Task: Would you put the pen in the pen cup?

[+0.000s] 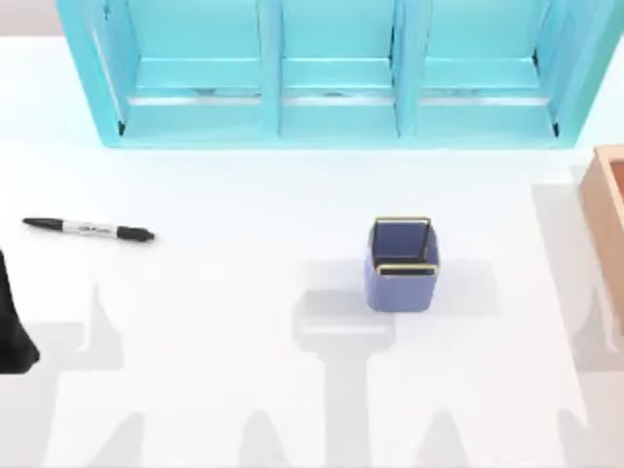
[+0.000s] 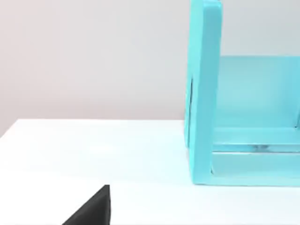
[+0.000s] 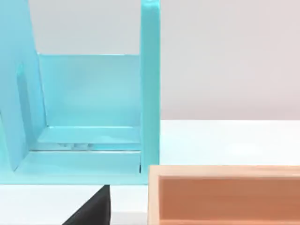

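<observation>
White tabletop (image 1: 244,390): marker pen (image 1: 89,230) lies at left, well apart from the blue pen cup (image 1: 402,265).
Left arm (image 1: 15,327) sits at the left edge; pincer state can't be told.

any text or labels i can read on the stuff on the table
Slim marker pen with black cap and white-grey barrel: small dark print on the barrel, too small to read.
Small square blue-purple cup with gold rim: no text.
Large turquoise shelf unit: no text.
Orange-tan box: no text.
</observation>
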